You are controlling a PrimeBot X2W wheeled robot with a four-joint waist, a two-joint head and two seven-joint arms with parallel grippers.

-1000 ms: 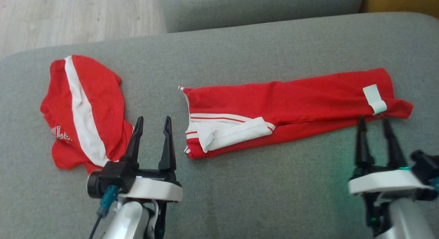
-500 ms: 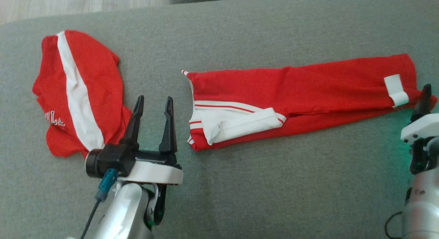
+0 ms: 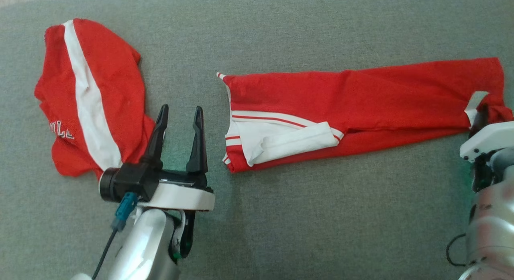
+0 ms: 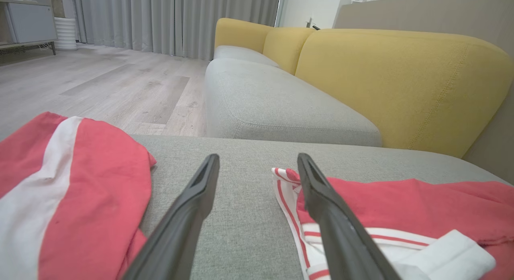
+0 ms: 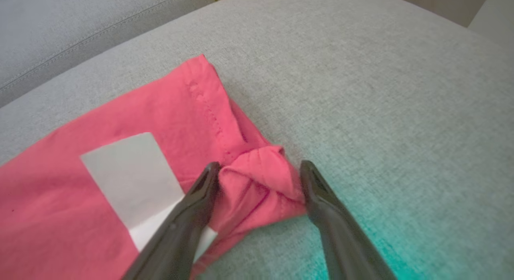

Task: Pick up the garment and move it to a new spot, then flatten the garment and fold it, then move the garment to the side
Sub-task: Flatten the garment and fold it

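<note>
Garment [image 3: 361, 95] corner lies bunched between the spread right fingers [image 5: 180, 227].

right pincer [image 5: 259, 164] | advanced onto garment [image 3: 361, 95] end | jaws spread around bunched corner

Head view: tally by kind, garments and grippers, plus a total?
Red-and-white garments: 2 (crumpled garment, long folded garment)
Grippers: 2 (left gripper, right gripper)
Total: 4
</note>
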